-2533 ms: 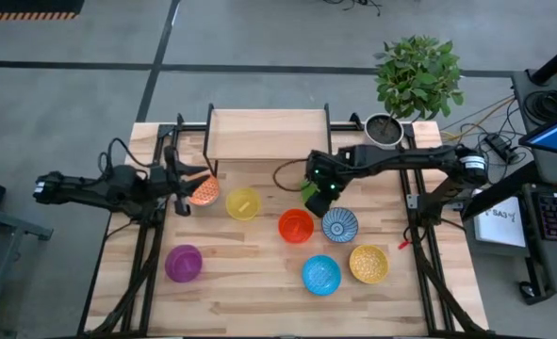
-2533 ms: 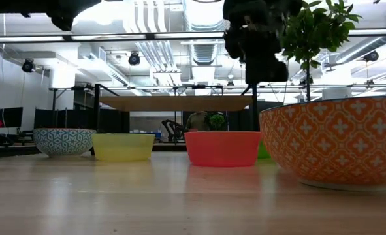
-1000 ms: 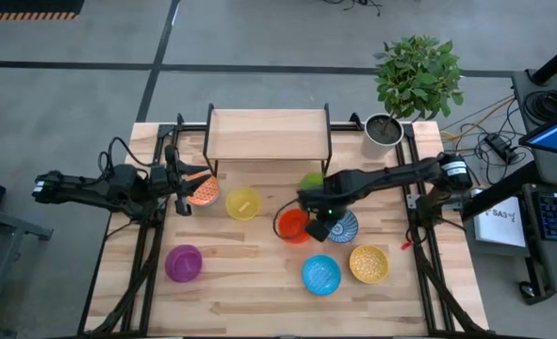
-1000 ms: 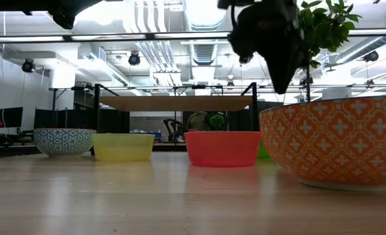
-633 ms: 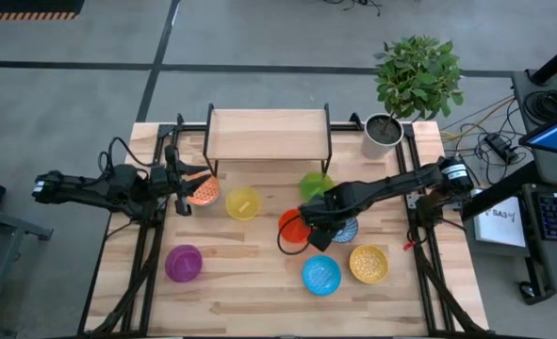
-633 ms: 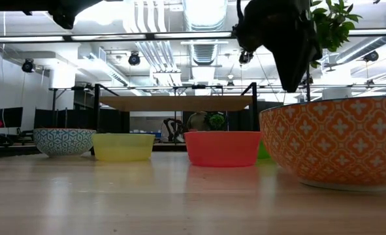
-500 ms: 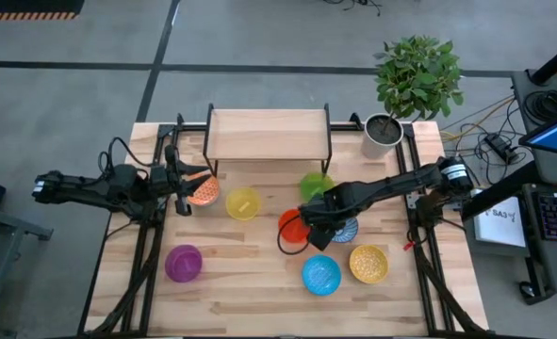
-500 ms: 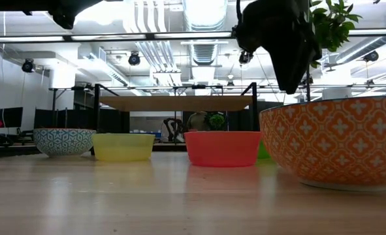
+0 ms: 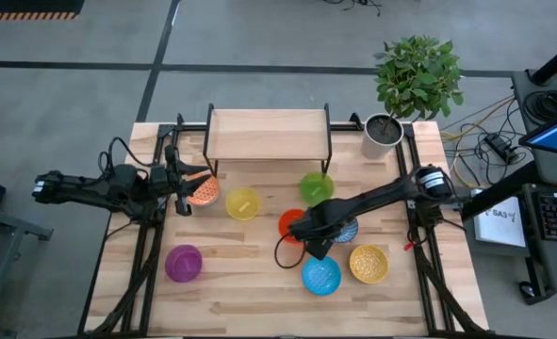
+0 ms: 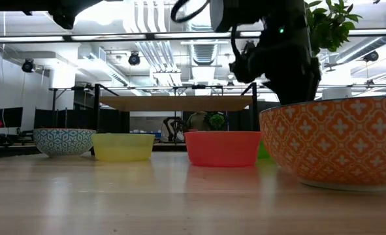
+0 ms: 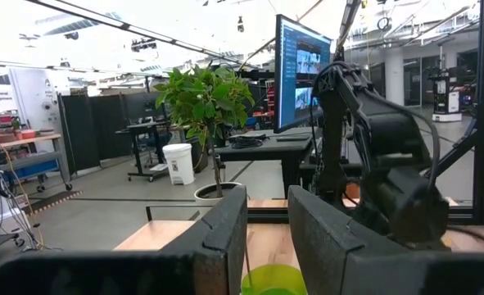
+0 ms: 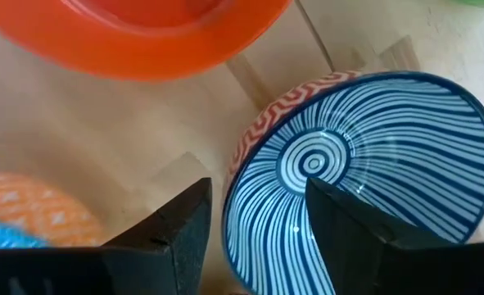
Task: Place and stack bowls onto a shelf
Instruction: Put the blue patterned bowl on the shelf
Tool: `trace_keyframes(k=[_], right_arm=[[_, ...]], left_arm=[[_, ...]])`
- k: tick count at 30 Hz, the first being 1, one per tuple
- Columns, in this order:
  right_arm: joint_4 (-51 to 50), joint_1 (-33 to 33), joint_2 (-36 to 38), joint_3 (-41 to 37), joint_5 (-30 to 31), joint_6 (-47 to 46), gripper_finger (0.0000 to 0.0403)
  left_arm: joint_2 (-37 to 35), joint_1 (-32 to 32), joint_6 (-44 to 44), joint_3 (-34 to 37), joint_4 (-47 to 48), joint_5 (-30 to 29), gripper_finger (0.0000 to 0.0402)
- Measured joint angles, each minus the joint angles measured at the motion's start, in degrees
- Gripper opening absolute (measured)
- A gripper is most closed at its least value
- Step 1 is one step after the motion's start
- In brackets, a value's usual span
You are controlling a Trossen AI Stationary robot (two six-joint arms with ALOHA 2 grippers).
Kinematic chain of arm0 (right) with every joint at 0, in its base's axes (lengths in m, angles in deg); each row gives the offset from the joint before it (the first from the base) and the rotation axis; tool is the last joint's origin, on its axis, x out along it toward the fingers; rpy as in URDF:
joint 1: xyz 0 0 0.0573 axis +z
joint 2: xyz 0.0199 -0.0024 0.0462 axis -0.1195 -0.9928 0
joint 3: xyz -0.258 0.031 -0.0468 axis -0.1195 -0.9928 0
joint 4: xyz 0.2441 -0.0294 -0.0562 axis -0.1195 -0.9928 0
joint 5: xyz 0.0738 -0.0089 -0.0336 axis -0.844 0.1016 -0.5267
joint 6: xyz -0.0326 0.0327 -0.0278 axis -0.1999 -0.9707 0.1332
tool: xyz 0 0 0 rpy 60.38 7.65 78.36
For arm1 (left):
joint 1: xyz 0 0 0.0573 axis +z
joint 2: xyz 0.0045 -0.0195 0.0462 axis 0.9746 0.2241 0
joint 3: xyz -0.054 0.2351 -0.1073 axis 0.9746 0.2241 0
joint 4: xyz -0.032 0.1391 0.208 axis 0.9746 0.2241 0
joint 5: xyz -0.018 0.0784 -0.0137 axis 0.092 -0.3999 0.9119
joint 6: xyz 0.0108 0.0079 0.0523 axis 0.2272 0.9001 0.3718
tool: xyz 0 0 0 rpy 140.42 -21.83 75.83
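Shelf (image 9: 267,134) top bare, green bowl (image 9: 316,186) just before it, right arm (image 9: 372,200) crossing mid-table

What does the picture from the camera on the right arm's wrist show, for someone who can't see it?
The right gripper hangs open just above a round blue-and-white striped bowl with a red zigzag outside, one dark finger on each side of its near rim. A plain red bowl sits beside it on the light wooden table.

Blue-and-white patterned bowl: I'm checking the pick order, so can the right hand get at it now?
Probably yes. The right hand is open right over the blue-and-white patterned bowl, its fingers straddling the rim. The red bowl sits close beside but apart.
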Motion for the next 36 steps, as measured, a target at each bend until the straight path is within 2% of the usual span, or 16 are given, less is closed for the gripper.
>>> trace_keyframes(k=[6,15,19,24,31,36], right_arm=[[1.05,-0.03,-1.6,-0.09,0.12,0.42,0.0154],[1.25,0.13,-1.6,-0.09,-0.45,0.37,0.002],[1.41,0.11,-1.34,-0.04,-0.94,1.25,0.0015],[-1.24,0.22,0.25,0.78,-4.47,3.26,0.0014],[-7.66,0.2,4.28,6.6,-5.42,8.0,0.0013],[-7.59,0.26,7.34,12.34,-7.84,15.07,0.0013]], left_arm=[[0.0,0.0,0.0,0.0,0.0,0.0,0.0075],[0.0,0.0,0.0,0.0,0.02,0.01,0.0075],[-0.01,0.0,0.0,0.0,0.0,0.01,0.0075],[0.0,0.0,0.0,0.0,0.0,0.0,0.0075],[0.0,0.01,0.0,0.0,0.0,0.01,0.0075],[-0.02,0.0,0.0,0.0,-0.14,0.02,0.0075]])
